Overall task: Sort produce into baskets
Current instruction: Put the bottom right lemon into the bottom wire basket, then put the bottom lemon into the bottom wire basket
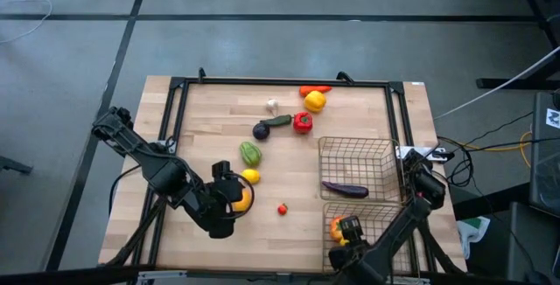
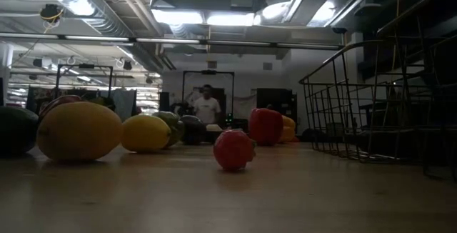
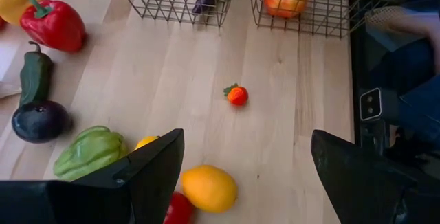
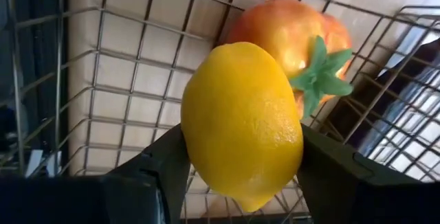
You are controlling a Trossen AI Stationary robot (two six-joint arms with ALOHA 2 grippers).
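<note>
My right gripper (image 4: 240, 162) is shut on a yellow lemon (image 4: 240, 124) over the near wire basket (image 1: 385, 208), where an orange tomato (image 4: 289, 35) lies on the mesh. A purple eggplant (image 1: 344, 189) lies in the far basket (image 1: 322, 158). My left gripper (image 3: 247, 183) stands open above the table's near left part, over a yellow-orange lemon (image 3: 208, 188) and a red piece (image 3: 179, 210) on the wood. A small red tomato (image 3: 237, 95) lies alone between my left gripper and the baskets. My right gripper pinches the lemon's two rounded sides (image 4: 189, 148) between its two fingers. The fingers come from above, pointing steeply down, and run along the lemon's length. The lemon sits in front of the basket's mesh floor, next to the orange tomato; whether it touches either, I cannot tell.
A green pepper (image 3: 89, 152), a dark purple fruit (image 3: 38, 121), a green chili (image 3: 34, 73) and a red pepper (image 3: 53, 25) lie in a loose row toward the table's far side. White garlic (image 1: 272, 106), a yellow pepper and an orange carrot lie by the far frame rail.
</note>
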